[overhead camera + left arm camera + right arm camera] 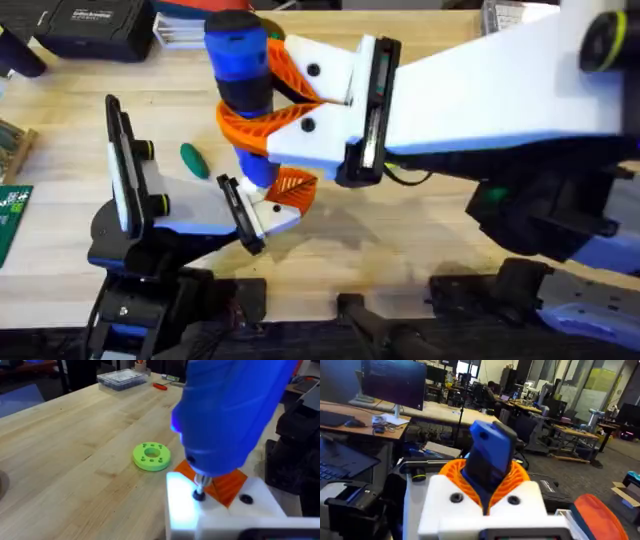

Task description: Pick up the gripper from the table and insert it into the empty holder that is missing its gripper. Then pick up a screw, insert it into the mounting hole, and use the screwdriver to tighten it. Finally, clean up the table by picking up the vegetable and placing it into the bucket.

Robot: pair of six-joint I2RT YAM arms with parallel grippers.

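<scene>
My right gripper reaches in from the right, its orange ribbed fingers shut on the blue screwdriver, which stands upright. The screwdriver's metal tip rests on a dark screw in the white base of the orange-fingered gripper. That piece sits in the holder at the end of my left arm. The dark green vegetable lies on the table left of the screwdriver. A red-orange rounded shape peeks out behind the screwdriver; I cannot tell if it is the bucket.
A bright green ring disc lies on the wood beside the work spot. A clear parts box and a red-handled tool sit farther off. A black case and a green circuit board border the table's left side.
</scene>
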